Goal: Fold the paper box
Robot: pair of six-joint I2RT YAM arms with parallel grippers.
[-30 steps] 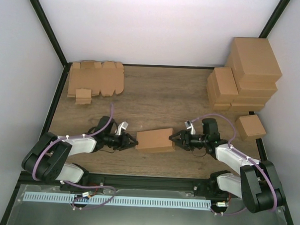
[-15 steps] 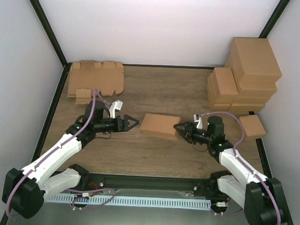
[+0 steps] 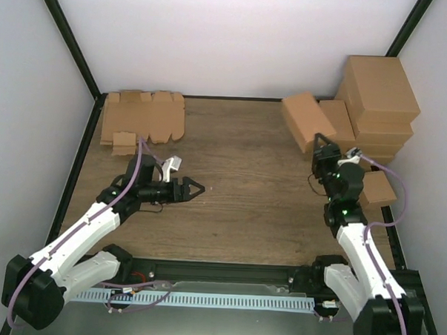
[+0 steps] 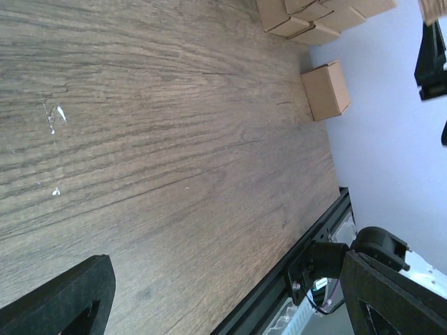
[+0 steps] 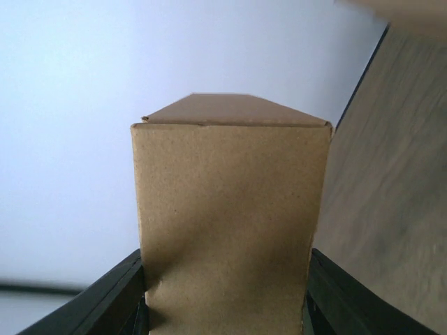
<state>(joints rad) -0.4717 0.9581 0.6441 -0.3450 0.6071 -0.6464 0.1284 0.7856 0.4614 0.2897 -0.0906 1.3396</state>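
Holding the paper box (image 3: 306,119) by one end, the right gripper (image 3: 320,140) stood in the upper right of the overhead frame, just beside the stack of finished boxes (image 3: 378,100) against the right wall. Its jaws were part-way open and clamped on the box; the right wrist view showed a dark finger (image 5: 115,303) pressed against each side of the box's near end, with pale wall behind the box, so it appeared to be raised off the bench (image 3: 243,220). Every face of the box that showed was closed and square, with no flap or tab sticking out, though the far end was hidden from the right wrist camera. The left gripper (image 3: 198,187) sat left of centre in the overhead frame, high over bare bench and well apart from the box. Its jaws were spread wide with nothing between them, and wood grain and the bench's black edge rail showed between its fingers in the left wrist view. Judged from this, the folding itself looked finished, and what remained was to set the box down by the stack and let go. A pile of flat cardboard blanks (image 3: 140,118) lay unfolded in the upper left, and a single small box (image 3: 377,189) sat alone near the right edge.
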